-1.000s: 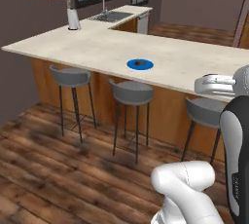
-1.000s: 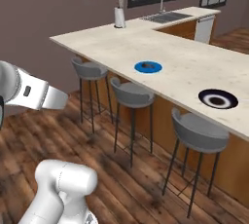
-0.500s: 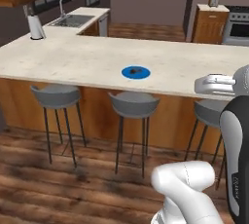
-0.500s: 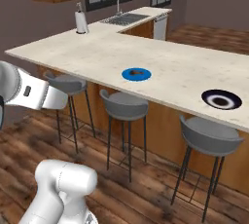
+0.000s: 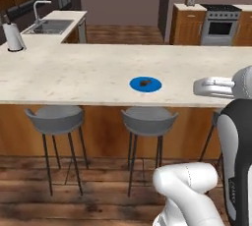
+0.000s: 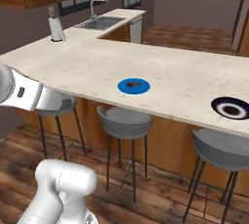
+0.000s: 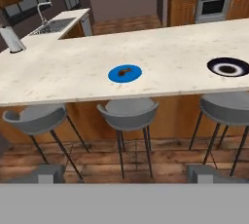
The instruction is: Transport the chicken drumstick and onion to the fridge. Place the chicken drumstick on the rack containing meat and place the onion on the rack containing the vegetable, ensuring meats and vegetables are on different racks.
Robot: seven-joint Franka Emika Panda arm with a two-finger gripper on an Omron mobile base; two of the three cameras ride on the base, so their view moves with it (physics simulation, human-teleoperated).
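End effector (image 7: 125,175): fingers (image 7: 46,173) spread wide, holding nothing, well short of the surface (image 7: 63,72) bearing a blue plate (image 7: 125,73) with the chicken drumstick (image 7: 124,70).

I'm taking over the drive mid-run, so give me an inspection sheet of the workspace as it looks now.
Surface: pale counter, three grey stools beneath.
Job's things: small brown piece on the blue plate, probably the chicken drumstick; too small to confirm. Onion and fridge: nothing seen.
Clutter: dark plate with white ring; paper towel roll by the sink.
Grippers: gripper open, fingers far short of the counter, holding nothing.
Cables: nothing seen.
Surroundings: wood floor, wooden cabinets, stove.
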